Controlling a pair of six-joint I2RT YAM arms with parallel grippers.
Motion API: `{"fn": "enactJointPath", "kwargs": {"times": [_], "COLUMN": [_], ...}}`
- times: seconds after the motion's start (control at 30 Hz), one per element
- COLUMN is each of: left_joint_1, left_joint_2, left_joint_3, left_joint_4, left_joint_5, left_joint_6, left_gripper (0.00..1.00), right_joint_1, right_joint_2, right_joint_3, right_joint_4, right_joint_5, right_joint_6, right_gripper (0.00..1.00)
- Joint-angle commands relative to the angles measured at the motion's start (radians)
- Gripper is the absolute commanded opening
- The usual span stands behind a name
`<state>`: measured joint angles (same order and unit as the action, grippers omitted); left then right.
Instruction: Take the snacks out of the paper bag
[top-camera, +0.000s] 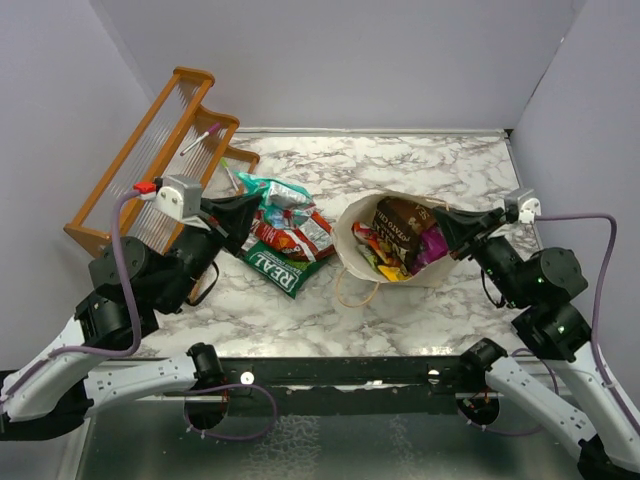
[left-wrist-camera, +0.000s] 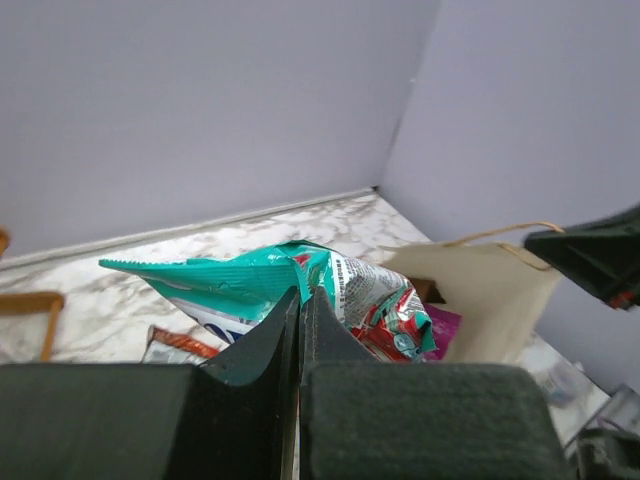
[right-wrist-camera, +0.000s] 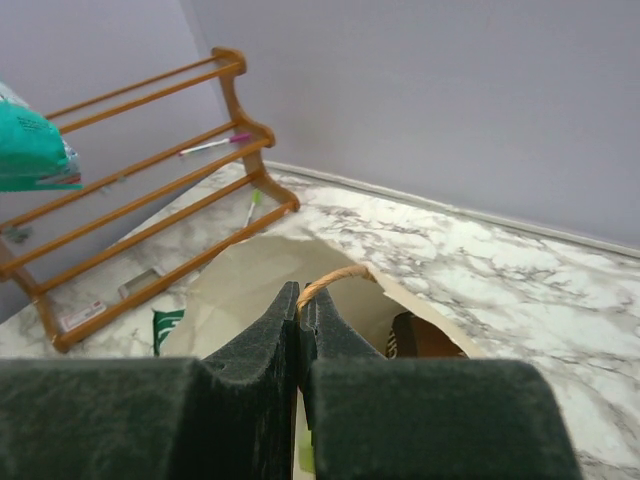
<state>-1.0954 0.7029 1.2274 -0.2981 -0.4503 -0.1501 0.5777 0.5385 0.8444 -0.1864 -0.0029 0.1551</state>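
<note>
Top view: paper bag (top-camera: 350, 240) on marble table (top-camera: 450, 170), snacks (top-camera: 400, 240) inside; green packet (top-camera: 275, 268) just beside it.
Left wrist: left gripper (left-wrist-camera: 300, 298) clenched on raised teal packet (left-wrist-camera: 230, 280).
Right wrist: right gripper (right-wrist-camera: 299, 292) pinching the bag's cord handle (right-wrist-camera: 335, 275).

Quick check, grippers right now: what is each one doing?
Left gripper: shut on the teal snack packet.
Right gripper: shut on the paper bag's cord handle.

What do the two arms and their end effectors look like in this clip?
The left arm and right arm match: black joint housings, white shells on the lower links, a lilac cable looping off each wrist. The left end effector and right end effector are black tapered wedges.
</note>
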Motion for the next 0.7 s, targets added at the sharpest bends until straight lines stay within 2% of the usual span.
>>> {"fn": "enactJointPath", "kwargs": {"times": [0.0, 0.17, 0.27, 0.33, 0.43, 0.53, 0.67], "left_joint_1": [-0.004, -0.004, 0.006, 0.043, 0.159, 0.3, 0.383], "left_joint_2": [0.044, 0.201, 0.299, 0.345, 0.384, 0.413, 0.489], "left_joint_3": [0.02, 0.004, -0.018, -0.037, -0.082, -0.132, -0.147], "left_joint_4": [-0.129, -0.369, -0.458, -0.455, -0.402, -0.318, -0.25], "left_joint_5": [-0.289, -0.466, -0.5, -0.453, -0.324, -0.158, -0.045], "left_joint_6": [-0.058, -0.288, -0.386, -0.41, -0.413, -0.381, -0.313], "left_gripper": [0.0, 0.0, 0.0, 0.0, 0.0, 0.0, 0.0], "right_joint_1": [0.005, 0.005, 0.005, 0.005, 0.005, 0.005, 0.004], "right_joint_2": [-0.069, -0.131, -0.141, -0.134, -0.124, -0.113, -0.102], "right_joint_3": [0.016, -0.019, -0.031, -0.028, -0.022, -0.006, 0.024], "right_joint_4": [-0.028, -0.03, -0.037, -0.047, -0.061, -0.072, -0.091], "right_joint_5": [0.161, 0.149, 0.096, 0.073, 0.03, -0.006, -0.014], "right_joint_6": [-0.018, -0.026, -0.055, -0.081, -0.111, -0.14, -0.139], "right_gripper": [0.02, 0.02, 0.02, 0.02, 0.02, 0.02, 0.02]}}
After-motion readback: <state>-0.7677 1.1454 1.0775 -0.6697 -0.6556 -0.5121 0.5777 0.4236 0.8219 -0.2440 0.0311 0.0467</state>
